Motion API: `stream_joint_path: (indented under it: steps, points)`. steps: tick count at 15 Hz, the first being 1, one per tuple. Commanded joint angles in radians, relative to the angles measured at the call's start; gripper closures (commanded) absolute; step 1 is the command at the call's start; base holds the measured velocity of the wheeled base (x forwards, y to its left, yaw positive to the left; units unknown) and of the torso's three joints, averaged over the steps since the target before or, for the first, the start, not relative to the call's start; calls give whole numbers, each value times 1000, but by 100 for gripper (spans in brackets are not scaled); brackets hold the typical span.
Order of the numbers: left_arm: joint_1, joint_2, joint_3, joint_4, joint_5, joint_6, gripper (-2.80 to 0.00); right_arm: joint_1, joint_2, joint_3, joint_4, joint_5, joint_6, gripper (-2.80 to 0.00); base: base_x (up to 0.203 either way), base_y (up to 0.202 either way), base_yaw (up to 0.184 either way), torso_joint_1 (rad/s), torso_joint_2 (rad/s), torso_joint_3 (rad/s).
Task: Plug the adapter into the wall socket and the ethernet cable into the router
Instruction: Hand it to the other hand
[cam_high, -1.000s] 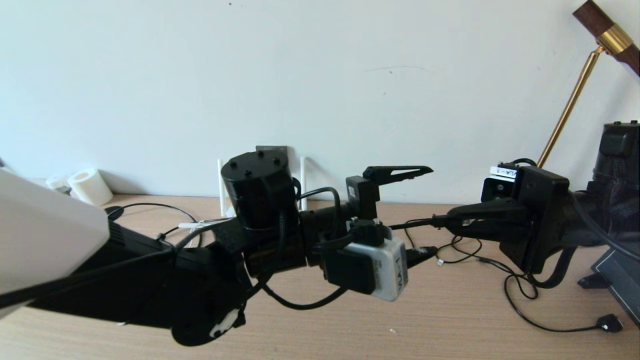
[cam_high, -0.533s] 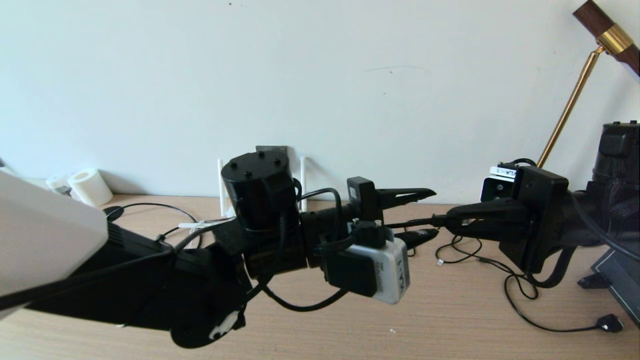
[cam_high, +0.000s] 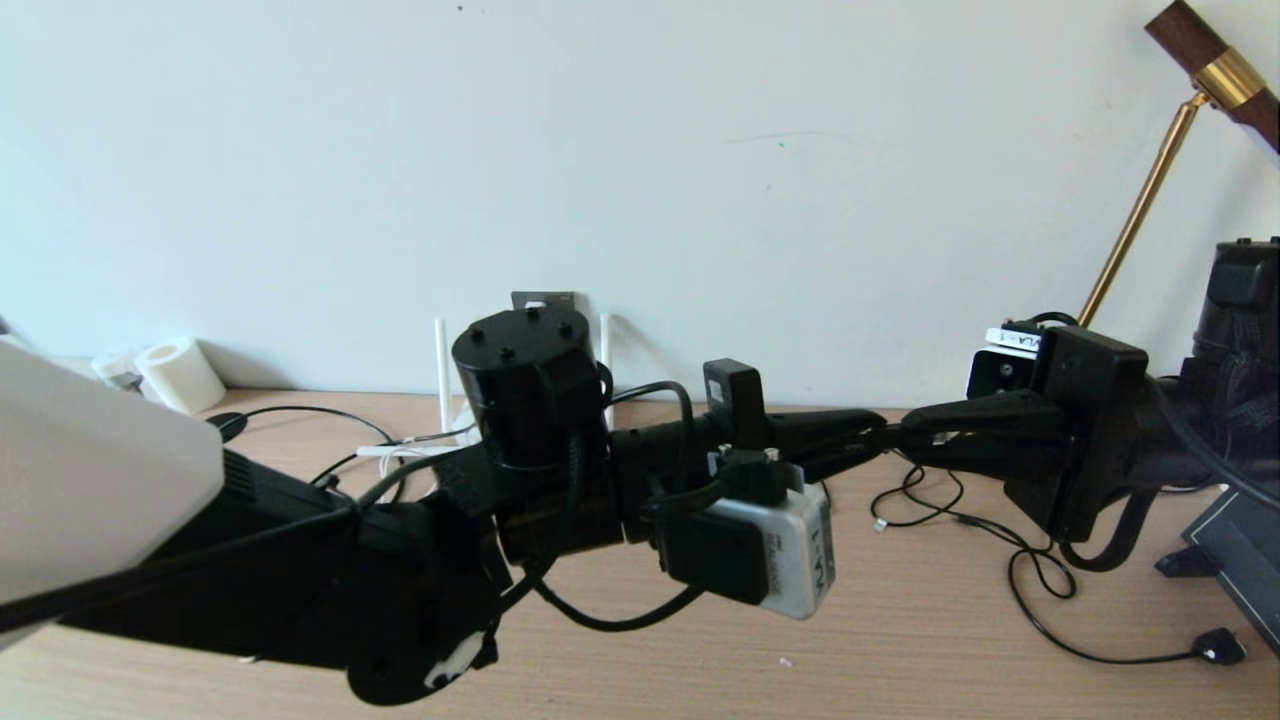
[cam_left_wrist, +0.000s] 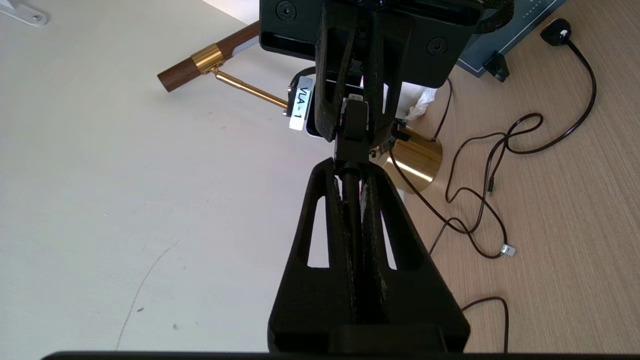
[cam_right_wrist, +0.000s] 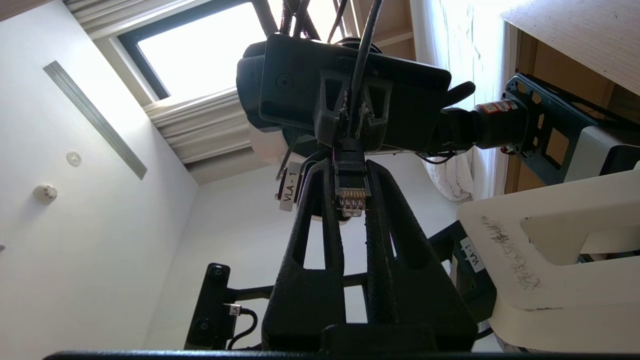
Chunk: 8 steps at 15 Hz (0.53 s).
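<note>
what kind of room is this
Probably a home or office desk corner: a wooden desk against a plain wall, a brass lamp, and a router's white antennas by a wall socket.

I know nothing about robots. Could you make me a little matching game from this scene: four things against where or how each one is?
Things:
1. ethernet cable
2. paper roll
3. lamp stem
4. router antennas

Places or states:
A. lying on the desk at the far left, by the wall
B. white, upright against the wall, behind the left arm
C. gripped by both the left pincer and the right pincer
D. brass, slanting up at the far right

Pairs: 1-C, 2-A, 3-D, 4-B.
</note>
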Motion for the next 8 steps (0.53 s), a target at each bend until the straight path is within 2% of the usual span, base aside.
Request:
stream_joint_path:
  steps: [1,5,6,8]
  points:
    - [-1,1,0,-6,-5,7,0,1,3,-2,-3,7,8,0,0,0,0,0,0,0]
    - [-1,3,8,-6,-7,7,0,1,1,0,-4,7,3,0,0,0,0,0,0,0]
    - [-1,3,11,-6,-7,7,0,1,0,4,-4,7,-10,-280,0,0,0,0,0,0]
    - [-1,1,13,-8,-7,7,0,1,0,7,-4,7,-16,-280,0,0,0,0,0,0]
